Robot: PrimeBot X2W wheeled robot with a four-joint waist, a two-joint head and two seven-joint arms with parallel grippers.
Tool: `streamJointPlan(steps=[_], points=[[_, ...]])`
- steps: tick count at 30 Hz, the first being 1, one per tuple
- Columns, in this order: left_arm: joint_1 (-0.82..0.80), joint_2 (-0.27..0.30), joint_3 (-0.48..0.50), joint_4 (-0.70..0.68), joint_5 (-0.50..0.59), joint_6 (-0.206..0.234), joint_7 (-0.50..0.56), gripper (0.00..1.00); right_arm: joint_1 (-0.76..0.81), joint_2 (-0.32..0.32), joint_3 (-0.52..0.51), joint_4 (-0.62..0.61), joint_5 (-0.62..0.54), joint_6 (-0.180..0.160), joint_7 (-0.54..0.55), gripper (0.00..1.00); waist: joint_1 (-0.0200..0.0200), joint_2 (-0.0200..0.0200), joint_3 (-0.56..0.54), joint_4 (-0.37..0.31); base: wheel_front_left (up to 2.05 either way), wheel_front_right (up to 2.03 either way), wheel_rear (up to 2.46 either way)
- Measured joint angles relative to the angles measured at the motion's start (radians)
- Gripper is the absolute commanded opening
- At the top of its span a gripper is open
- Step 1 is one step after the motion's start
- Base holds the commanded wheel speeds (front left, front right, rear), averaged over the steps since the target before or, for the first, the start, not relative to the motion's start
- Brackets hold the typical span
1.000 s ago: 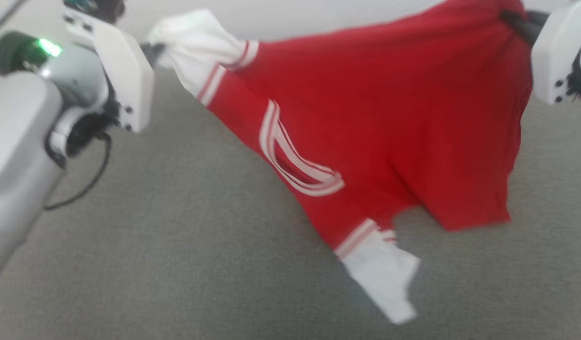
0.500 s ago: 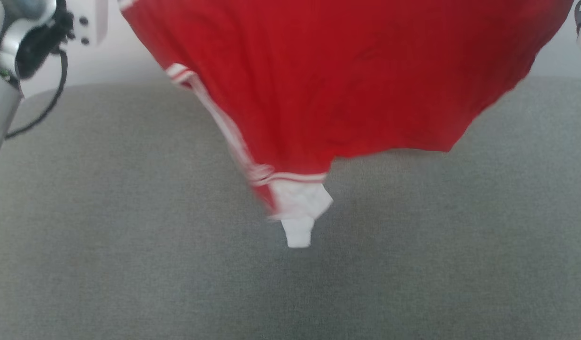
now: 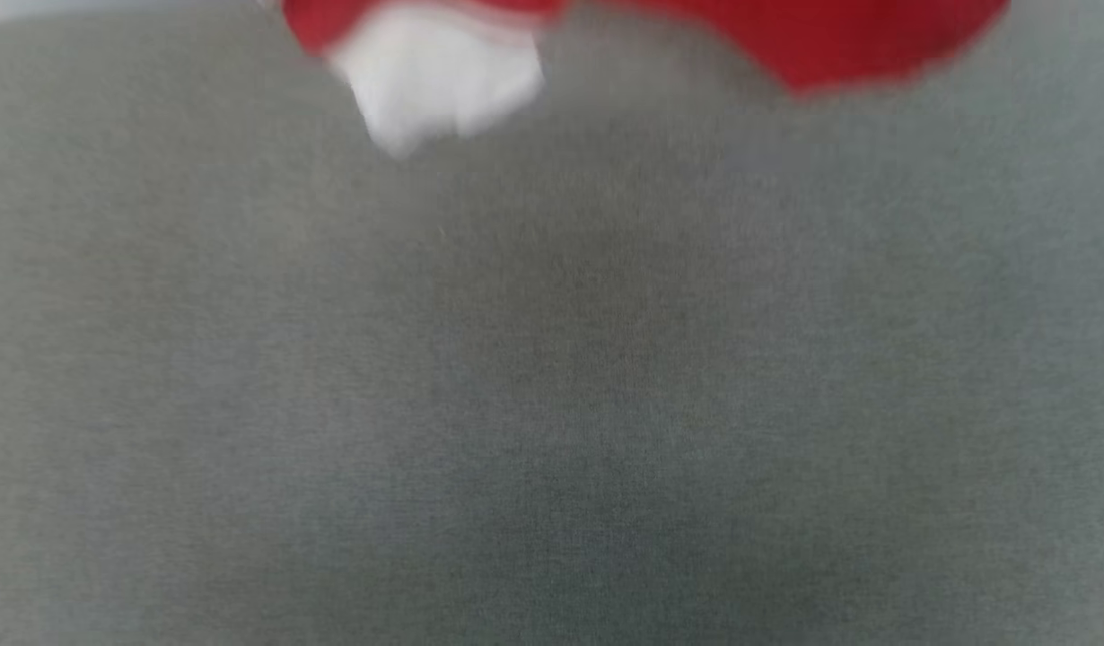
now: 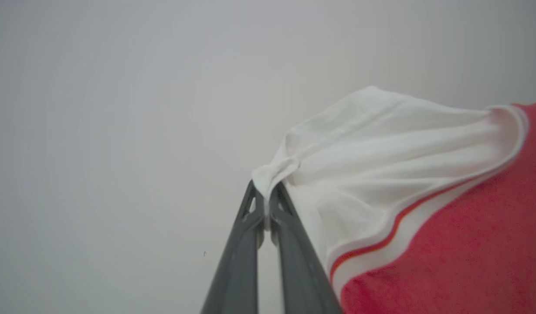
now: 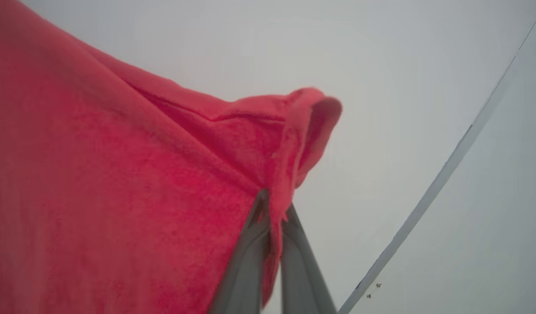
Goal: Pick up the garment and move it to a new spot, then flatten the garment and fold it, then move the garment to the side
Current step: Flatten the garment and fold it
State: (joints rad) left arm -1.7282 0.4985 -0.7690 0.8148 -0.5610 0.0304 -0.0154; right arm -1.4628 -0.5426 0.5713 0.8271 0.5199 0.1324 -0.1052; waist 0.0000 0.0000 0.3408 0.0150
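Here, the garment [image 4: 459, 261] is held aloft between both pincers. In the left wrist view, the left pincer [image 4: 266, 203] is seen closed tight on a bunched corner of the white sleeve [image 4: 381, 148], the cloth being pinched between its dark fingertips [image 4: 250, 209]. The sleeve's red-and-white trim and the red body are spread towards that view's right, against a plain pale wall [image 4: 120, 109]. In the right wrist view, the right pincer [image 5: 274, 209] is clamped on a fold at the edge of the red body, and the fabric is stretched away to that view's left. In the blurred head view, a white sleeve end [image 3: 435, 81] and a red hem are seen at the top edge, over a grey fabric surface [image 3: 552, 377]. Whether they touch it cannot be told.
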Motion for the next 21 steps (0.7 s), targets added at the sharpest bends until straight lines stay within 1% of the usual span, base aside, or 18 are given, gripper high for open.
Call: streamJointPlan(steps=[3,4,6,7,10,11,12,13,14,16,17,18,21], points=[[-0.074,-0.022,0.002,0.051,0.035,0.021,-0.135,0.00,-0.059,0.044,-0.065,0.086,-0.108,0.000,-0.102,0.00,0.0000,0.0000,0.062,-0.003,0.00,0.00,0.00],[-0.092,-0.031,0.002,0.066,0.051,0.026,-0.179,0.00,-0.068,0.058,-0.078,0.107,-0.145,0.000,-0.118,0.00,0.0000,0.0000,0.082,-0.002,0.00,0.00,0.00],[-0.112,-0.048,0.009,0.096,0.062,0.033,-0.218,0.00,-0.074,0.088,-0.097,0.144,-0.198,0.000,-0.134,0.00,0.0000,0.0000,0.114,0.000,0.00,0.00,0.00],[-0.111,-0.059,0.007,0.108,0.061,0.023,-0.228,0.00,-0.072,0.105,-0.099,0.167,-0.208,0.000,-0.136,0.00,0.0000,0.0000,0.127,0.003,0.00,0.00,0.00],[-0.058,-0.090,-0.009,0.155,0.056,-0.033,-0.237,0.00,-0.024,0.147,-0.078,0.222,-0.231,-0.001,-0.129,0.00,0.0000,0.0000,0.140,0.022,0.00,0.00,0.00],[0.004,-0.106,-0.025,0.194,0.037,-0.082,-0.229,0.00,0.026,0.164,-0.037,0.239,-0.228,-0.001,-0.110,0.00,0.0000,0.0000,0.128,0.034,0.00,0.00,0.00],[0.033,-0.115,-0.036,0.215,0.029,-0.095,-0.214,0.00,0.050,0.170,-0.015,0.242,-0.216,-0.001,-0.095,0.00,0.0000,0.0000,0.119,0.039,0.00,0.00,0.00],[0.062,-0.124,-0.038,0.231,0.009,-0.119,-0.191,0.00,0.076,0.171,0.009,0.241,-0.195,-0.001,-0.075,0.00,0.0000,0.0000,0.108,0.043,0.00,0.00,0.00],[0.088,-0.131,-0.043,0.247,-0.009,-0.134,-0.154,0.00,0.106,0.174,0.026,0.235,-0.163,-0.001,-0.059,0.00,0.0000,0.0000,0.096,0.048,0.00,0.00,0.00],[0.149,-0.140,-0.060,0.255,-0.035,-0.151,-0.109,0.00,0.172,0.166,0.081,0.205,-0.103,-0.001,-0.019,0.00,0.0000,0.0000,0.072,0.058,0.00,0.00,0.00],[0.188,-0.146,-0.071,0.257,-0.059,-0.154,-0.077,0.00,0.208,0.158,0.105,0.183,-0.063,-0.001,0.001,0.00,0.0001,0.0000,0.059,0.063,0.00,0.00,0.00],[0.227,-0.147,-0.090,0.253,-0.062,-0.156,-0.048,0.00,0.242,0.145,0.129,0.154,-0.028,-0.001,0.016,0.00,0.0000,0.0000,0.046,0.067,0.00,0.00,0.00],[0.345,-0.147,-0.123,0.187,-0.138,-0.158,0.048,0.00,0.326,0.073,0.197,0.061,0.070,-0.001,0.060,0.00,0.0000,0.0000,0.007,0.083,0.00,0.00,0.00]])
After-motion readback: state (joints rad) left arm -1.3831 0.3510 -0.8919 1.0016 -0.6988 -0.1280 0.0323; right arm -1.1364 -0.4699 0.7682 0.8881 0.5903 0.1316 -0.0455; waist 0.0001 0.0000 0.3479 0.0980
